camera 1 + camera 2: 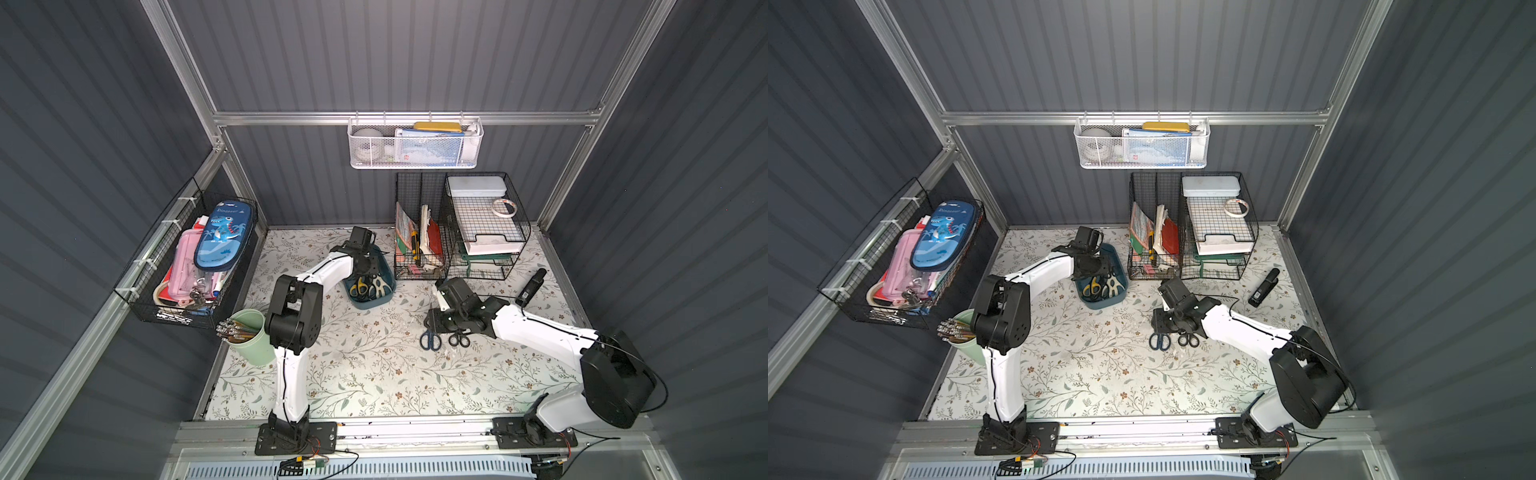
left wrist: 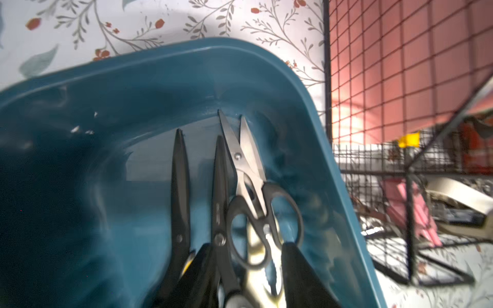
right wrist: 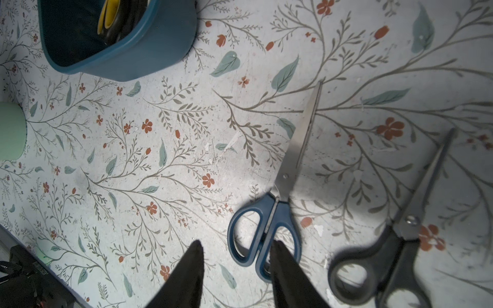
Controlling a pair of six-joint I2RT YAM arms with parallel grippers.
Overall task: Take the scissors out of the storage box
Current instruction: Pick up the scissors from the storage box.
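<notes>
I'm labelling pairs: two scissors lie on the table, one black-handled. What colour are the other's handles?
Dark blue handles, clearest in the right wrist view.

Left arm (image 1: pixel 291 374) — is raised at the elbow, with the forearm carried forward and rightward and the wrist pitched down. The left gripper (image 2: pixel 246 246) is pointed downward with jaws set partly apart, and no firm grip can be made out. Right arm (image 1: pixel 544 332) — is stretched low and inward toward the left with the wrist bent down, and the right gripper (image 3: pixel 236 242) is held with jaws parted, nothing clamped between them.
</notes>
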